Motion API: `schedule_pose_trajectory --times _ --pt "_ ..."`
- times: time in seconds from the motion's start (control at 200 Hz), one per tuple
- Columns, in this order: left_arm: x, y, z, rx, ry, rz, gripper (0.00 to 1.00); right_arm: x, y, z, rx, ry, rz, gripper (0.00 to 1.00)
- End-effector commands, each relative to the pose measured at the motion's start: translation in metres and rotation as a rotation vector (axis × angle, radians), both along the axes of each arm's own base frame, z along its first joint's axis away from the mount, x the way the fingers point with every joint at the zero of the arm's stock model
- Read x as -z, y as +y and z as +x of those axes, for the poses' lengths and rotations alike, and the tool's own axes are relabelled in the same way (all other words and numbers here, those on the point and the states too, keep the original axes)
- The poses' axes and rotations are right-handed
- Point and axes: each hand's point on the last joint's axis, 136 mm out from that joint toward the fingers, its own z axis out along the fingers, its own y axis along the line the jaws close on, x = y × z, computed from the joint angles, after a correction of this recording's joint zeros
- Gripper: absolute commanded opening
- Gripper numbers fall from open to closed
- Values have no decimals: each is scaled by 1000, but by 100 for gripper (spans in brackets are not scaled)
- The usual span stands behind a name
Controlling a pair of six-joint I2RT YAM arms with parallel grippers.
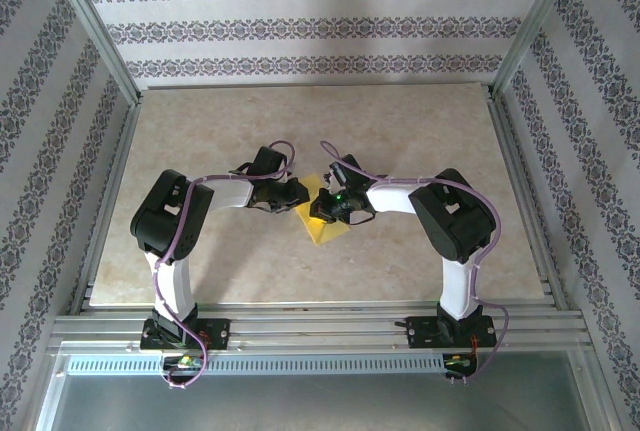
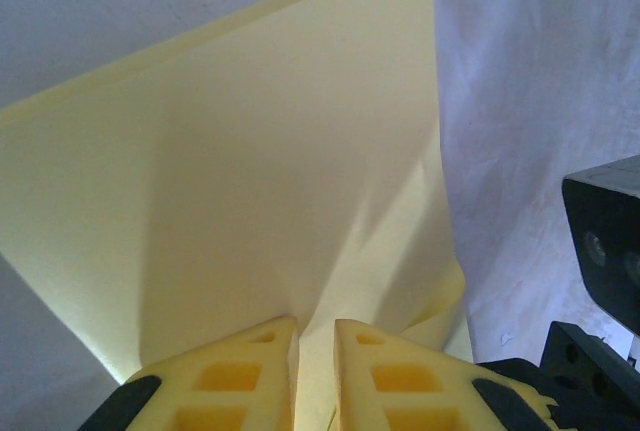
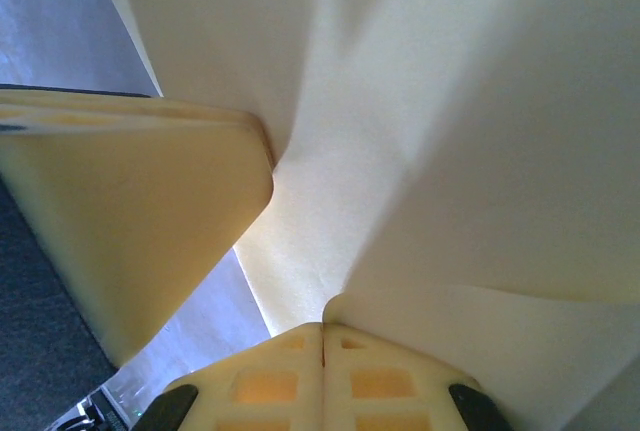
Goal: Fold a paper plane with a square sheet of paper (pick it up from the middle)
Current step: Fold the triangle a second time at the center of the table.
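This is a robotics lab test cell, not a lived-in room. A pale marble-patterned desk (image 1: 400, 121) is boxed in by bare aluminium posts (image 1: 95, 26), and the 3 walls (image 1: 300, 21) behind it and to either side are flat panels papered in repeating grey floral bands. Slotted aluminium rails (image 1: 320, 329) run along the desk's near edge with 2 black-and-white robot arms (image 1: 172, 271) bolted to them, purple cables (image 1: 222, 179) trailing along the arms. Farther out from that edge lies a perforated metal strip (image 1: 320, 363).
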Motion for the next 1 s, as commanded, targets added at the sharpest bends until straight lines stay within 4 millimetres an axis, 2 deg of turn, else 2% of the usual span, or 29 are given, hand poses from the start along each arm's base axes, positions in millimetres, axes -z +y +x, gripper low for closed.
schedule_pose_trajectory --times 0.0,0.135,0.285,0.45,0.595,0.735,0.994 --pt "-7 2 -6 -1 5 11 19 15 -3 -3 -2 19 -47 9" --pt "-23 12 2 -46 -21 -1 19 16 -5 -3 3 28 -55 12" --pt "-42 34 11 -120 -59 5 20 17 -5 -4 1 31 -58 19" --pt "-49 56 6 -168 -75 38 21 17 -6 -5 2 32 -63 31" --pt "-53 58 -2 -159 -76 36 21 17 -8 -5 6 35 -66 41" --pt "-56 55 -11 -142 -75 21 20 18 -9 -6 6 40 -74 40" --pt "-48 37 -29 -78 -40 12 20 27 -15 -12 -1 67 -111 27"
